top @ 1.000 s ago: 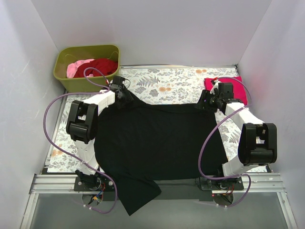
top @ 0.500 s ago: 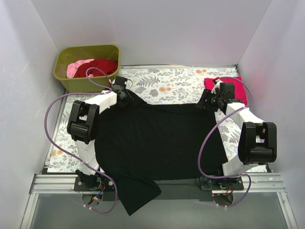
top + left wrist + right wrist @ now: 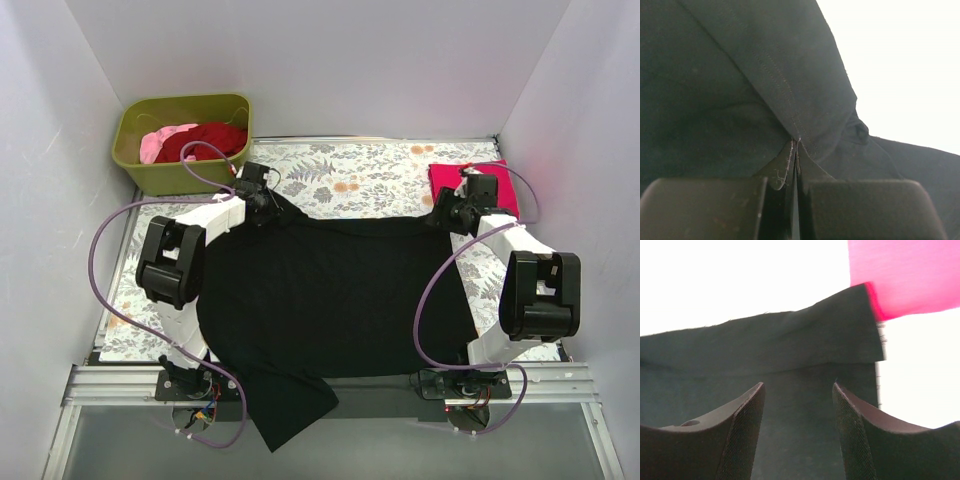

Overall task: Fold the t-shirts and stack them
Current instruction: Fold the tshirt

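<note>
The black t-shirt (image 3: 330,290) is soft, matt cloth. In the left wrist view its hem shows a double row of stitching and a few loose fibres. The magenta-pink t-shirt (image 3: 445,176) is smooth, matt cloth too. The table cloth (image 3: 350,180) is dull fabric with a floral print. The tub (image 3: 160,175) is smooth olive-green plastic with a slight sheen. The right gripper (image 3: 799,390) has matt black fingers (image 3: 742,440) with finely grained inner faces. The rail (image 3: 110,383) at the near edge is pale bare metal.
</note>
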Robot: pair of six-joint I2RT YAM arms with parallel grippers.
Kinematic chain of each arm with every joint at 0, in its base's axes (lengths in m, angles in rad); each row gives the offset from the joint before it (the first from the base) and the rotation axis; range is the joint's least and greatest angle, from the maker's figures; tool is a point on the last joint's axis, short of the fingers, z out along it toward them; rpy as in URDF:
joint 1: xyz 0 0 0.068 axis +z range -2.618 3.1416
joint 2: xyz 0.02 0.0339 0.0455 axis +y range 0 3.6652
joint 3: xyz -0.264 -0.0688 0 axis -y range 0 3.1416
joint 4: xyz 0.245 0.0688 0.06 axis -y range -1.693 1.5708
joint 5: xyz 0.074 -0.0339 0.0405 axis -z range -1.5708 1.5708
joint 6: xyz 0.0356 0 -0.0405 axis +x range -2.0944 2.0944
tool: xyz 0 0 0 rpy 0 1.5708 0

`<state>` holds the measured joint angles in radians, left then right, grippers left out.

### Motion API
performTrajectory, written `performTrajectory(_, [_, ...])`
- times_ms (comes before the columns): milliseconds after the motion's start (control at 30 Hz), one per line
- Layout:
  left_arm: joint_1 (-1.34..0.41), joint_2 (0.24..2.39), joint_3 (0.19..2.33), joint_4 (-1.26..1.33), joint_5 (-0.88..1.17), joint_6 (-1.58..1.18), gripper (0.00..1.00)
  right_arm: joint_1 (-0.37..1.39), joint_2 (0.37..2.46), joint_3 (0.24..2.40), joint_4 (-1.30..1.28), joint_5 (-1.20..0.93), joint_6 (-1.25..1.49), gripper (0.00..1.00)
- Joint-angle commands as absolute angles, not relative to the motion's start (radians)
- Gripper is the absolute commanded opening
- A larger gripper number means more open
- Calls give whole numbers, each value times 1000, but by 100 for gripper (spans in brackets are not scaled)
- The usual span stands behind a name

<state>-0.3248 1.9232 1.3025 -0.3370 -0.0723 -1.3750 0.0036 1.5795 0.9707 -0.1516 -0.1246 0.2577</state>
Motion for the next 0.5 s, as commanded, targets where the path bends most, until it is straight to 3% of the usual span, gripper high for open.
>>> performTrajectory(0, [-331, 1809, 1284, -310, -103, -1359, 0, -67, 1585, 986, -89, -46, 273, 54])
performTrajectory(333, [-331, 1793, 1281, -291, -72, -1348, 0, -204, 1680, 953, 93, -359, 359, 54])
performTrajectory(467, [-331, 1783, 1284, -290, -61, -1345, 0, -213, 1735, 954, 124, -382, 370, 54])
